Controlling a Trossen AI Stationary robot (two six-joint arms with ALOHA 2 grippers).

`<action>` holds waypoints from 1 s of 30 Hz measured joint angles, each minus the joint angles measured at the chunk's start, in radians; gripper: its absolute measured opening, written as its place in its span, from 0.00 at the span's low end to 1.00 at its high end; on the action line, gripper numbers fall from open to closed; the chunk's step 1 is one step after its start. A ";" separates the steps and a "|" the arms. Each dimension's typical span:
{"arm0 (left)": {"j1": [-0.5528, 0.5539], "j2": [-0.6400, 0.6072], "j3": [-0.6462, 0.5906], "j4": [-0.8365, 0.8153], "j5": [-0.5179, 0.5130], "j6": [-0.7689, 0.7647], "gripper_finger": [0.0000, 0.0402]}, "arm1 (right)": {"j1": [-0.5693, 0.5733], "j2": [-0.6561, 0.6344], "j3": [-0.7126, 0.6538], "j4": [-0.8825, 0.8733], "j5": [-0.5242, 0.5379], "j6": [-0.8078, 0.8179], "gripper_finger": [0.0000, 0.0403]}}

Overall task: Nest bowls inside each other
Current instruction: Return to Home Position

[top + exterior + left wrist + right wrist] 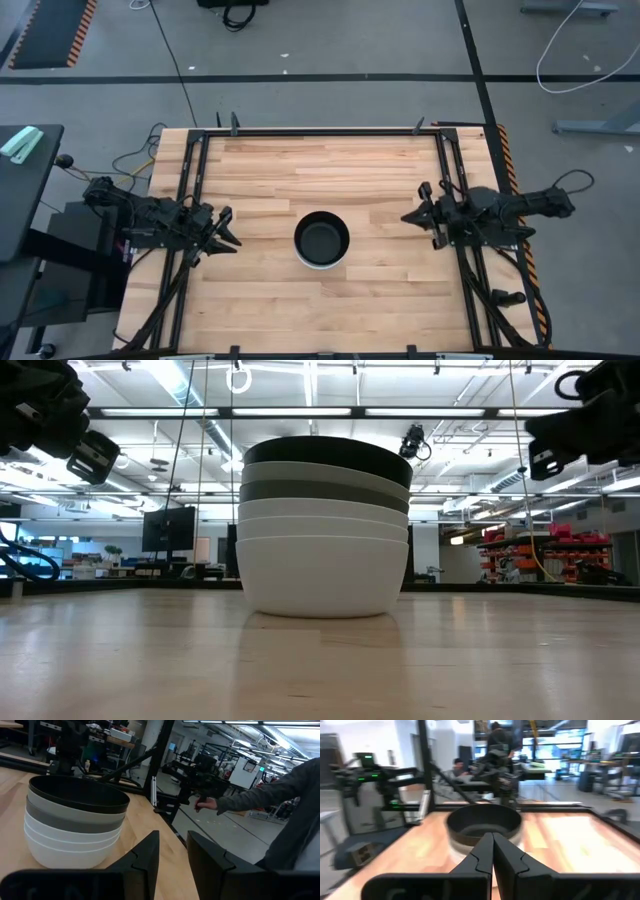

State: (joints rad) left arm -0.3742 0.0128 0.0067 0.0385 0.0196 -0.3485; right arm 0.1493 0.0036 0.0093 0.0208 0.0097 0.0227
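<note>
The bowls stand nested in one stack [321, 240] at the table's middle, its bottom white bowl resting on the wood. In the low view the stack [325, 528] shows white bowls below, then dark grey, light grey and black on top. The left wrist view shows the stack [75, 820] from the side; the right wrist view shows its black top bowl [484, 824]. My left gripper [228, 237] hovers open near the table's left edge, apart from the stack; its fingers [172, 855] are parted. My right gripper [410, 217] hovers shut near the right edge, its fingers [493, 851] together.
Black rails [190, 200] run along the table's left, right and far sides. Bare wood [320, 170] lies around the stack. A person's sleeve and hand [260, 795] show beyond the table in the left wrist view; people stand in the room behind [495, 735].
</note>
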 joint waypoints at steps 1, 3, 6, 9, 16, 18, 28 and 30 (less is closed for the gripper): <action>0.000 0.000 0.000 0.000 0.000 0.000 0.27 | -0.022 0.000 0.000 0.000 -0.005 0.000 0.03; 0.000 0.000 0.000 0.000 0.000 0.000 0.27 | -0.062 0.000 0.000 0.001 -0.018 -0.001 0.03; 0.000 0.000 0.000 0.001 0.000 0.000 0.27 | -0.114 0.000 0.000 0.002 -0.033 -0.022 0.03; 0.000 0.000 0.000 0.001 0.000 0.000 0.27 | -0.153 0.000 0.000 0.005 -0.050 -0.045 0.03; 0.000 0.000 0.000 0.001 0.000 0.000 0.27 | -0.204 0.000 0.000 0.006 -0.052 -0.068 0.03; 0.000 0.000 0.000 0.002 0.000 0.000 0.27 | -0.208 0.000 0.000 0.006 -0.052 -0.072 0.03; 0.000 0.000 0.000 0.002 0.000 0.000 0.27 | -0.208 0.000 0.000 0.006 -0.052 -0.068 0.03; 0.000 0.000 0.000 0.002 0.000 0.000 0.27 | -0.207 0.000 0.000 0.006 -0.052 -0.068 0.03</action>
State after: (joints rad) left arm -0.3740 0.0124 0.0067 0.0406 0.0197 -0.3485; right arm -0.0582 0.0032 0.0092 0.0273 -0.0422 -0.0456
